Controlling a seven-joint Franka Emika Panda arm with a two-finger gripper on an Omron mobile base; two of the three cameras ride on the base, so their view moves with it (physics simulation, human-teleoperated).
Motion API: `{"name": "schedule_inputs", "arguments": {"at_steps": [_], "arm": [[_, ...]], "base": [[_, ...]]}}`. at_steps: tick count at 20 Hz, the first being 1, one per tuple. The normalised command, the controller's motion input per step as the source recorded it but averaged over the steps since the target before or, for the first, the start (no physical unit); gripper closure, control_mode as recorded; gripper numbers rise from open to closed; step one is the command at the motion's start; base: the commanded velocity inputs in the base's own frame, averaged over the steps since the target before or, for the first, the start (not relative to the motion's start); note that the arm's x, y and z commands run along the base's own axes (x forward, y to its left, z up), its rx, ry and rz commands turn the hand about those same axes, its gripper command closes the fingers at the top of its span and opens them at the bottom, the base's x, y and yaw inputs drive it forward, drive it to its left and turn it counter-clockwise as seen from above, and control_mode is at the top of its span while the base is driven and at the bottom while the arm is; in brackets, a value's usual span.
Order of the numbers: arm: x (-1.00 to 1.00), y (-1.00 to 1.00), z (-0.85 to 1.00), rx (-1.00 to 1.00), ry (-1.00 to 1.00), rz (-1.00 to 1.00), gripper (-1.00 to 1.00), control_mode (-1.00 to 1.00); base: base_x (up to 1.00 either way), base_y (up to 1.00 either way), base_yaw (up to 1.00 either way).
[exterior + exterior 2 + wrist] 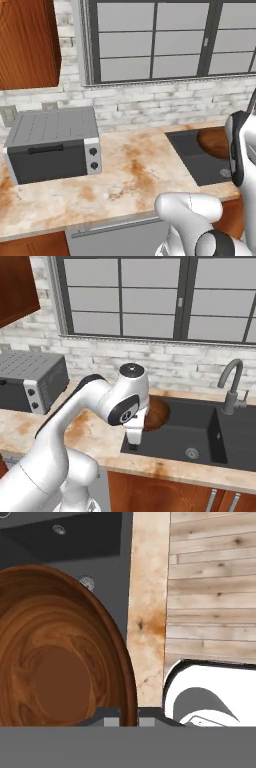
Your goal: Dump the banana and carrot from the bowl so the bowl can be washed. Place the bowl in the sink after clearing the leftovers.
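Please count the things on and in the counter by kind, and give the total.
Wooden bowl: 1
Sink: 1
Faucet: 1
Toaster oven: 1
Total: 4

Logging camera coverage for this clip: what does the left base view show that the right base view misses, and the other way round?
Left base view alone: the whole front of the grey box-shaped toaster oven, door handle and both knobs. Right base view alone: the curved grey metal faucet and the sink's second basin. Both show the round dark reddish-brown wooden bowl over the dark grey rectangular sink, the marbled beige counter, the brick wall and the window.
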Motion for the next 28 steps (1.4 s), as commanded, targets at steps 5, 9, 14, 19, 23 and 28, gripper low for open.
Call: {"name": "schedule_inputs", "arguments": {"at_steps": [5, 9, 14, 19, 23, 28], "arm": [[0.91, -0.56, -0.56, -0.01, 0.1, -0.15, 1.0, -1.0], [0.27, -0.25, -0.36, 0.07, 0.0, -0.07, 1.0, -1.0], [0.2, -0.03, -0.53, 0.03, 0.01, -0.12, 1.0, -1.0], [0.31, -0.08, -0.36, 0.0, 0.04, -0.14, 1.0, -1.0], [0.35, -0.05, -0.35, 0.02, 0.0, -0.25, 1.0, -1.0], [0.42, -0.06, -0.1, 0.01, 0.01, -0.19, 1.0, -1.0]], "base": [[0.0, 0.0, 0.0], [0.0, 0.0, 0.0], [0.0, 0.0, 0.0], [0.0, 0.0, 0.0], [0.0, 0.0, 0.0], [0.0, 0.0, 0.0]]}}
